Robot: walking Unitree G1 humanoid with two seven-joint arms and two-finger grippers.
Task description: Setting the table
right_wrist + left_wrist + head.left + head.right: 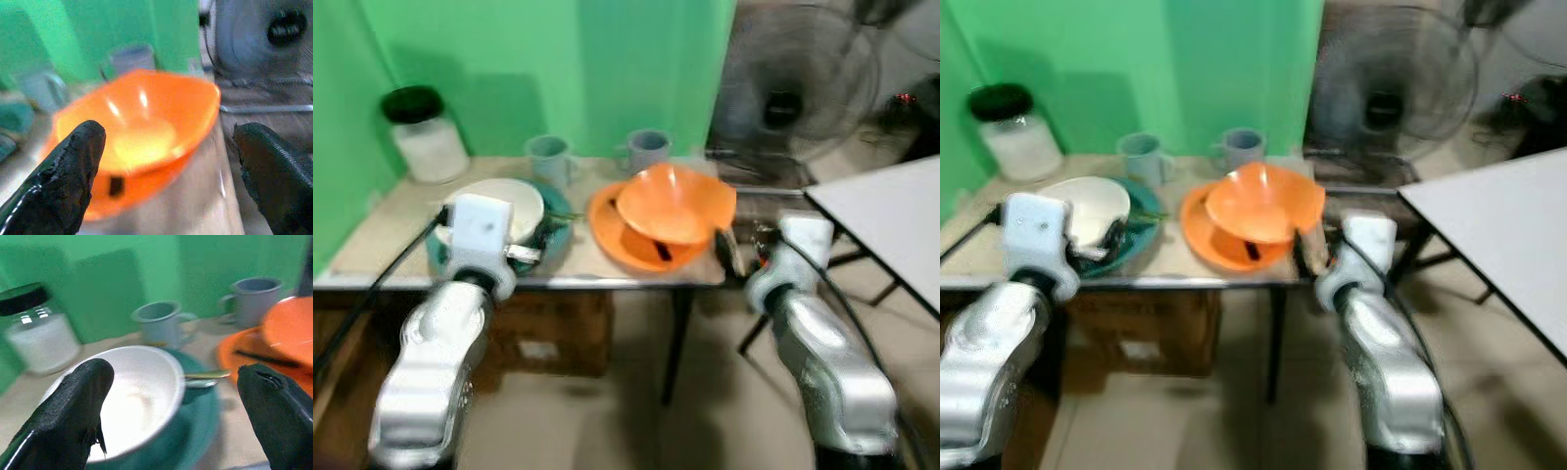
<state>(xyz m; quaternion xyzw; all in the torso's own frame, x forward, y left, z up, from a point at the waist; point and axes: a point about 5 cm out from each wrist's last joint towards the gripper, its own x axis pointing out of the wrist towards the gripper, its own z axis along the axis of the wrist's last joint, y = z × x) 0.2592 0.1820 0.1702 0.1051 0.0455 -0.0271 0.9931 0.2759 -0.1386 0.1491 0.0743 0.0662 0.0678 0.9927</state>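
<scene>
A white bowl [132, 401] sits on a teal plate [200, 431] at the table's front left, with a metal spoon [208, 377] lying on the plate's rim. My left gripper [171, 421] is open just in front of this bowl, at the table edge. To the right, an orange bowl [142, 127] rests tilted on an orange plate [622, 245] that has a small black item [116, 186] on it. My right gripper [166, 181] is open and faces the orange bowl from the front right. Two grey-blue mugs [550, 160] [646, 149] stand behind the plates.
A glass jar [423, 137] with a black lid stands at the table's back left against the green backdrop. A standing fan [793, 88] is behind on the right, and a white table [891, 215] lies further right. A cardboard box [548, 338] sits under the table.
</scene>
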